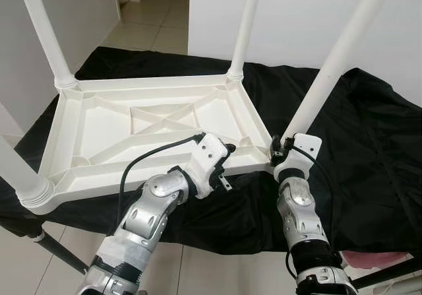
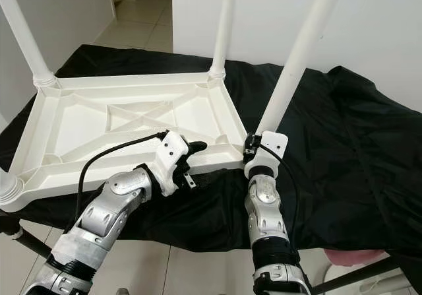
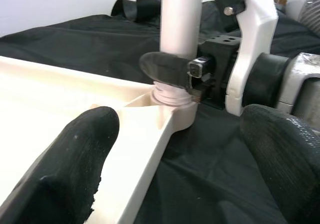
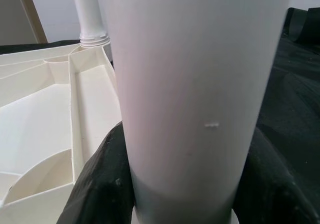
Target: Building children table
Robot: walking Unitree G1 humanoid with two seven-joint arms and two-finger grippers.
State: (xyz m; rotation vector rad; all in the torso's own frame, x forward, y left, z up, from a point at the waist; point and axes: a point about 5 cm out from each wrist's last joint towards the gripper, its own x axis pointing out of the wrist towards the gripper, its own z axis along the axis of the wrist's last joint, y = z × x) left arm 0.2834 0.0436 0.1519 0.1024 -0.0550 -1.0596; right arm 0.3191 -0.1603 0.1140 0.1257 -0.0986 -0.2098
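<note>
A white plastic children's table (image 1: 86,176) lies upside down on a black cloth (image 1: 362,143), its legs pointing up. My right gripper (image 1: 278,151) is shut on the base of the near right leg (image 1: 330,64), just above its socket at the corner. In the right wrist view the leg (image 4: 195,83) stands between the black fingers (image 4: 100,184). My left gripper (image 1: 227,160) is open at the table's near rim, a little left of that corner. One finger (image 3: 80,149) is over the table's inside and the other (image 3: 280,149) over the cloth.
Three more legs stand in the other corners: far left (image 1: 46,31), far right (image 1: 245,28), near left (image 1: 20,176). The cloth covers a low stand with black struts (image 1: 62,255). A white wall is behind, tiled floor around, and a pink object (image 1: 369,259) lies at lower right.
</note>
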